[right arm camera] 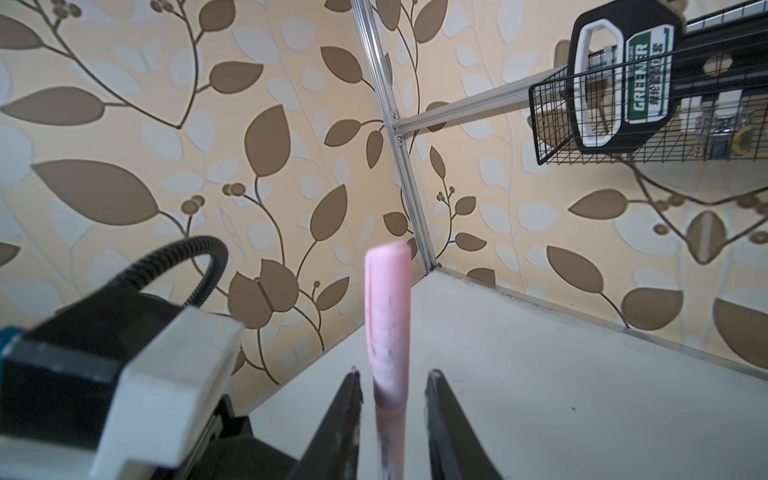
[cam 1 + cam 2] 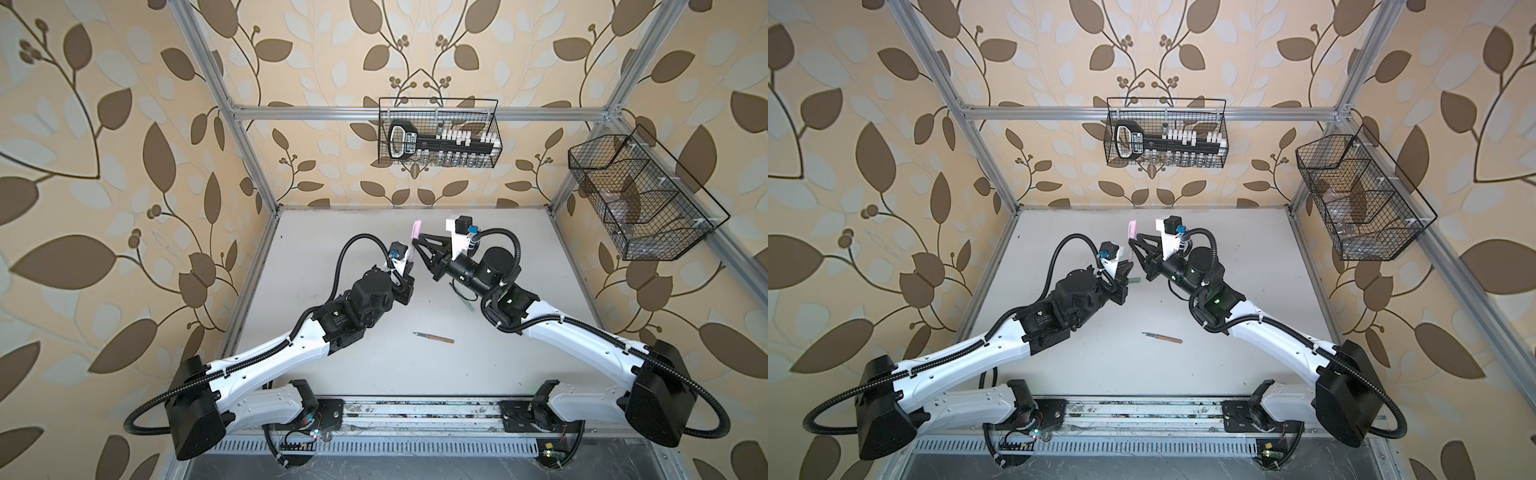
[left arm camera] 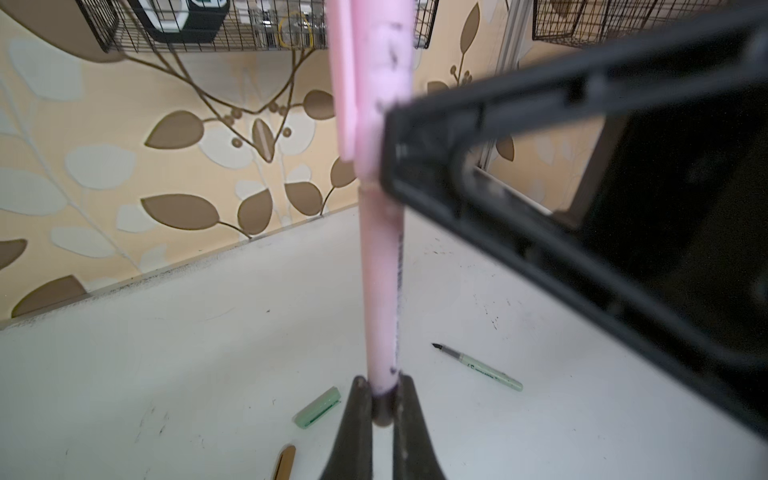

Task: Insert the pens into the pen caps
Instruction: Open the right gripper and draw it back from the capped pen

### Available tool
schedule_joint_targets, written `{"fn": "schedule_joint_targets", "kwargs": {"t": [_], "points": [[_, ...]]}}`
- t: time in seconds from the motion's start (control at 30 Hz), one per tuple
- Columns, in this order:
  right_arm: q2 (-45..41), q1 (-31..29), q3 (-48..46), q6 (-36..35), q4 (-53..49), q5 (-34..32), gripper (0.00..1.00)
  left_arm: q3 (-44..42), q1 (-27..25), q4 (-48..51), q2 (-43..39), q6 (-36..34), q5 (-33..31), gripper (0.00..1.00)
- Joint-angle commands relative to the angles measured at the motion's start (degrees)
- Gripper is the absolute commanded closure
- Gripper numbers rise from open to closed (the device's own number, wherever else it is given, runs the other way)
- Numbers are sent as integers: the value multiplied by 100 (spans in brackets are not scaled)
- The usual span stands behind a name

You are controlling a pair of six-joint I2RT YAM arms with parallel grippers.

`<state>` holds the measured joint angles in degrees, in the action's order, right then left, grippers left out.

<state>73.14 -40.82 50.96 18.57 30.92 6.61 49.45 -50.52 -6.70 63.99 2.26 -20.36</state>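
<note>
At the lower end of the pink pen, left jaws clench it upright for capping; at its upper end, the pink cap looks seated, right jaws standing open on either side.

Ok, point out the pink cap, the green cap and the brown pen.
pink cap (image 1: pixel 388 311), right wrist view, mid-body.
green cap (image 3: pixel 318 407), left wrist view, mid-side.
brown pen (image 2: pixel 435 337), in a top view, mid-barrel.

light: bright, even, soft shadows | top views — edges warped | wrist close-ups — blurred
</note>
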Motion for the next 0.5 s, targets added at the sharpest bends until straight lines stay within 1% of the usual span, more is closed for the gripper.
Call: {"fn": "schedule_joint_targets", "kwargs": {"t": [0.0, 0.07, 0.1, 0.17, 0.3, 0.37, 0.47], "points": [[-361, 28, -60, -34, -252, 48, 62, 282, 51, -141, -9, -94, 22, 100], [-530, 155, -66, 82, -470, 223, 54, 274, 51, -34, -18, -77, 73, 100], [-596, 226, -60, 166, -563, 372, 52, 289, 51, 44, -26, -77, 91, 100], [-679, 443, -77, 357, -701, 873, 47, 298, 51, 168, -60, -60, 145, 100], [-506, 775, 180, 679, -863, 2001, 42, 349, 51, 348, -54, -29, 249, 100], [-291, 843, 428, 690, -1104, 2345, 42, 346, 51, 346, -45, 2, 327, 100], [-68, 913, 670, 618, -1326, 2539, 42, 357, 51, 325, -10, 28, 413, 100]]}}
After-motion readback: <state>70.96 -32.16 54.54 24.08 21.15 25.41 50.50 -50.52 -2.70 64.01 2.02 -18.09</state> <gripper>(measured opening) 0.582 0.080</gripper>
